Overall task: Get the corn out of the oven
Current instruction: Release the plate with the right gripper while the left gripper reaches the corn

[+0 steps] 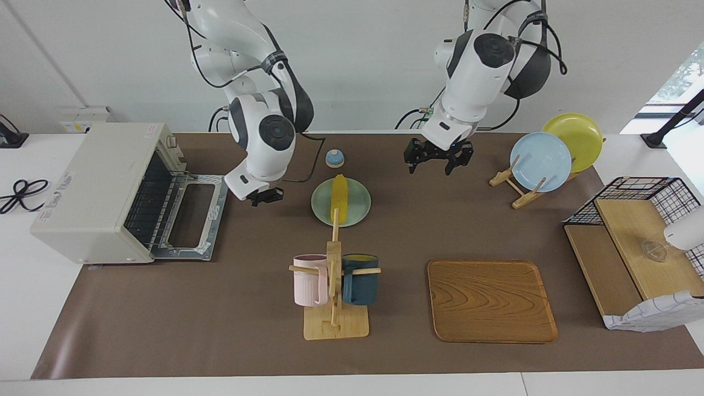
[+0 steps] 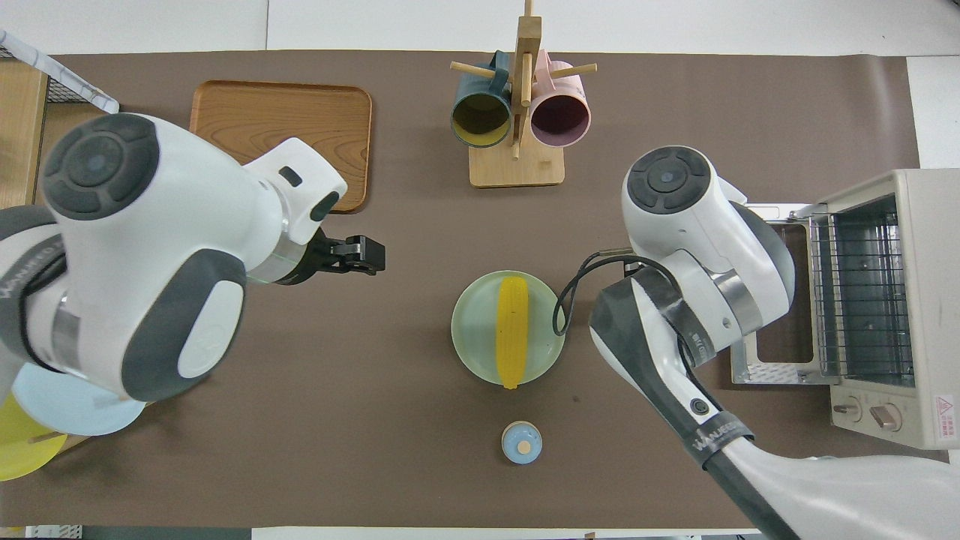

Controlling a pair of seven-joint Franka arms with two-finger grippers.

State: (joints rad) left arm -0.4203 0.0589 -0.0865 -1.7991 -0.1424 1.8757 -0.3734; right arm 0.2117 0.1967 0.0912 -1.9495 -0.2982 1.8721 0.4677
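The yellow corn (image 1: 340, 199) (image 2: 513, 330) lies on a pale green plate (image 1: 358, 204) (image 2: 472, 339) in the middle of the table, free of both grippers. The off-white oven (image 1: 93, 181) (image 2: 930, 300) stands at the right arm's end with its door (image 1: 192, 215) folded down and its wire rack bare. My right gripper (image 1: 263, 197) hangs shut and empty between the oven door and the plate; its own arm hides it in the overhead view. My left gripper (image 1: 438, 159) (image 2: 361, 253) is open and empty, in the air toward the left arm's end from the plate.
A mug rack (image 1: 335, 286) with a pink and a dark blue mug stands farther from the robots than the plate, beside a wooden tray (image 1: 491, 300). A small blue knob (image 1: 334, 158) sits nearer the robots. A plate rack (image 1: 542, 162) and wire basket (image 1: 638, 220) fill the left arm's end.
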